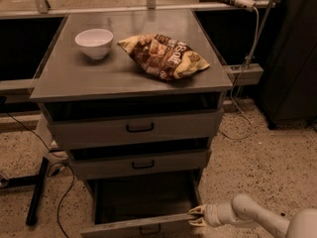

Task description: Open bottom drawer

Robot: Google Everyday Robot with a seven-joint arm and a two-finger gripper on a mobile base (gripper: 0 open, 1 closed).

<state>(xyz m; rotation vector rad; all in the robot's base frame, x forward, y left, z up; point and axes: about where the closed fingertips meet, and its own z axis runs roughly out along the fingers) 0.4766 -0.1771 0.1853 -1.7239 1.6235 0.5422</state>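
Note:
The bottom drawer [141,224] is the lowest of three grey drawers and stands pulled out, its dark inside showing above its front. Its small black handle [149,229] sits at the bottom edge of the view. My gripper [197,216] comes in from the lower right on a white arm. Its pale fingers [196,210] are at the right end of the drawer front, touching or nearly touching it.
The middle drawer [141,163] and top drawer [136,128] are above. On the cabinet top [64,81] are a white bowl [94,42] and a chip bag [163,55]. A black stand leg [37,190] and cables lie on the floor at left. A dark cabinet [292,58] stands right.

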